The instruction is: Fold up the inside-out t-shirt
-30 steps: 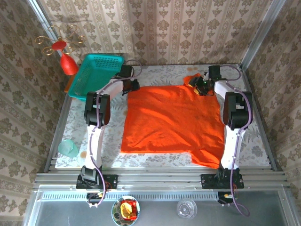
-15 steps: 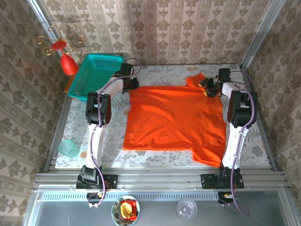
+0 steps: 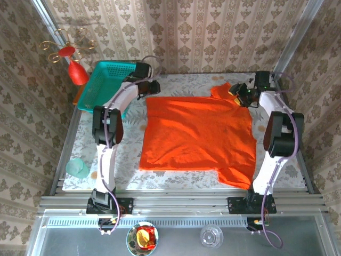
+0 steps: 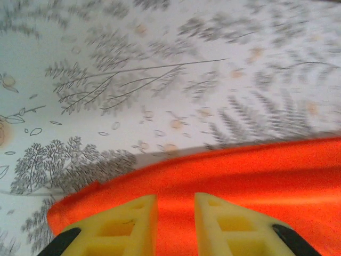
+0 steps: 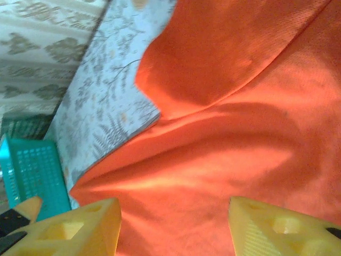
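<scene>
1. Work surface. The table (image 3: 128, 154) carries a patterned cover. We expect it to give the cloth some friction, so dragged fabric may bunch.

2. Workpiece. The inside-out t-shirt (image 3: 197, 133) lies spread flat across the middle of the table, its collar end towards the right. We judge it light, limp and thin. It will not hold a shape, it will sag between two hold points, and a single layer may slip out of a shallow pinch. It is not fragile.

3. Adjacent item. The teal basket (image 3: 109, 82) stands tilted at the far left corner, beside the shirt and not touching it.

4. Hold points. We recommend pinching at the two far corners, well inside the hem, and lifting both together. The far sleeve (image 3: 221, 89) is bunched up. The near sleeve (image 3: 237, 178) juts towards the bases.

5. Right gripper (image 5: 173, 229). It hovers over the far right shoulder area with its fingers part open, grasping nothing.

6. Left gripper (image 4: 175, 224). It sits at the shirt's far left corner, with cloth visible in the narrow gap between its fingers. It does not pinch the cloth.
</scene>
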Controlling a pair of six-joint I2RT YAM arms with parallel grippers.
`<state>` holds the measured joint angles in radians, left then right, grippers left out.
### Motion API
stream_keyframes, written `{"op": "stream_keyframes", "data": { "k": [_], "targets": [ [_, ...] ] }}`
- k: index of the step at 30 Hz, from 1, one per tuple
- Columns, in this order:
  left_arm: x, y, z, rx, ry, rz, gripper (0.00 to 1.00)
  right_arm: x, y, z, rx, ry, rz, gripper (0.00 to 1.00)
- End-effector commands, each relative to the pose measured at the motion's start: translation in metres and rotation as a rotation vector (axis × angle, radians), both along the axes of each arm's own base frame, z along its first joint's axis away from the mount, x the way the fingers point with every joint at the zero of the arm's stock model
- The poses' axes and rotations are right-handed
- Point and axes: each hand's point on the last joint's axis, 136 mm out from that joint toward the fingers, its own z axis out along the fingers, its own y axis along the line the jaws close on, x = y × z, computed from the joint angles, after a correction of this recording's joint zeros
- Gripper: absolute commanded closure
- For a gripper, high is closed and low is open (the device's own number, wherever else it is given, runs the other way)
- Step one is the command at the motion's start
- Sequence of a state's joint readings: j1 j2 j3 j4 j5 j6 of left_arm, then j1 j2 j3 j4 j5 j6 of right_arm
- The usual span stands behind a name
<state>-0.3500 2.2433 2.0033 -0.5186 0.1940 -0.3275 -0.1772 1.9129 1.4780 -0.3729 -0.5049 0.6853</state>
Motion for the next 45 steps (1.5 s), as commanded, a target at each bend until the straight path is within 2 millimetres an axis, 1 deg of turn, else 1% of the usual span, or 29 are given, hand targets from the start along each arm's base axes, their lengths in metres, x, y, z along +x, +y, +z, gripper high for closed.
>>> {"op": "stream_keyframes", "data": {
  "k": [1, 2, 3, 4, 5, 6, 7, 8, 9, 12, 13, 14, 17, 22, 25, 28, 30, 34, 39, 45],
  "targets": [
    [-0.044, -0.007, 0.047, 0.017, -0.048, -0.079, 0.75, -0.045, 0.000, 0.002, -0.062, 0.069, 0.039, 0.44],
    [-0.055, -0.008, 0.048, 0.012, -0.043, -0.081, 0.75, -0.055, 0.001, 0.003, -0.076, 0.079, 0.042, 0.44],
    [-0.070, -0.008, 0.043, 0.013, -0.022, -0.081, 0.75, -0.064, 0.001, 0.005, -0.092, 0.077, 0.049, 0.43],
    [-0.084, -0.007, 0.041, 0.015, -0.010, -0.084, 0.75, -0.080, 0.002, 0.003, -0.103, 0.106, 0.053, 0.44],
    [-0.098, -0.007, 0.042, 0.020, -0.008, -0.087, 0.75, -0.090, 0.002, 0.003, -0.119, 0.113, 0.058, 0.44],
    [-0.114, -0.005, 0.042, 0.027, -0.004, -0.090, 0.75, -0.101, 0.002, 0.004, -0.137, 0.121, 0.062, 0.44],
    [-0.127, 0.002, 0.041, 0.034, -0.005, -0.078, 0.75, -0.113, 0.001, 0.001, -0.155, 0.133, 0.065, 0.43],
    [-0.145, -0.001, 0.036, 0.040, 0.005, -0.091, 0.74, -0.123, 0.001, 0.001, -0.172, 0.139, 0.067, 0.43],
    [-0.161, 0.003, 0.033, 0.043, 0.011, -0.084, 0.75, -0.133, 0.000, 0.000, -0.186, 0.146, 0.068, 0.43],
    [-0.205, 0.019, 0.019, 0.057, 0.058, -0.062, 0.74, -0.162, 0.002, -0.005, -0.211, 0.162, 0.074, 0.43],
    [-0.221, 0.027, 0.012, 0.076, 0.079, -0.048, 0.74, -0.171, 0.003, -0.010, -0.217, 0.178, 0.075, 0.43],
    [-0.235, 0.037, 0.005, 0.097, 0.108, -0.023, 0.74, -0.179, 0.003, -0.006, -0.225, 0.163, 0.071, 0.43],
    [-0.275, 0.062, -0.015, 0.130, 0.193, 0.034, 0.74, -0.202, 0.006, -0.017, -0.227, 0.183, 0.072, 0.43],
    [-0.332, 0.098, -0.042, 0.127, 0.302, 0.150, 0.73, -0.232, 0.011, -0.033, -0.225, 0.216, 0.070, 0.43],
    [-0.358, 0.114, -0.054, 0.112, 0.371, 0.238, 0.73, -0.246, 0.014, -0.043, -0.214, 0.231, 0.056, 0.43],
    [-0.375, 0.118, -0.063, 0.094, 0.429, 0.273, 0.73, -0.258, 0.015, -0.047, -0.211, 0.235, 0.041, 0.42],
    [-0.381, 0.117, -0.068, 0.085, 0.443, 0.286, 0.72, -0.260, 0.016, -0.046, -0.208, 0.222, 0.033, 0.42],
    [-0.385, 0.110, -0.077, 0.058, 0.468, 0.293, 0.71, -0.259, 0.011, -0.043, -0.236, 0.225, 0.024, 0.41],
    [-0.388, 0.110, -0.091, 0.113, 0.507, 0.312, 0.71, -0.259, 0.010, -0.042, -0.247, 0.256, 0.041, 0.41],
    [-0.388, 0.099, -0.103, 0.113, 0.520, 0.300, 0.70, -0.261, 0.009, -0.039, -0.257, 0.252, 0.039, 0.41]
  ]
}}
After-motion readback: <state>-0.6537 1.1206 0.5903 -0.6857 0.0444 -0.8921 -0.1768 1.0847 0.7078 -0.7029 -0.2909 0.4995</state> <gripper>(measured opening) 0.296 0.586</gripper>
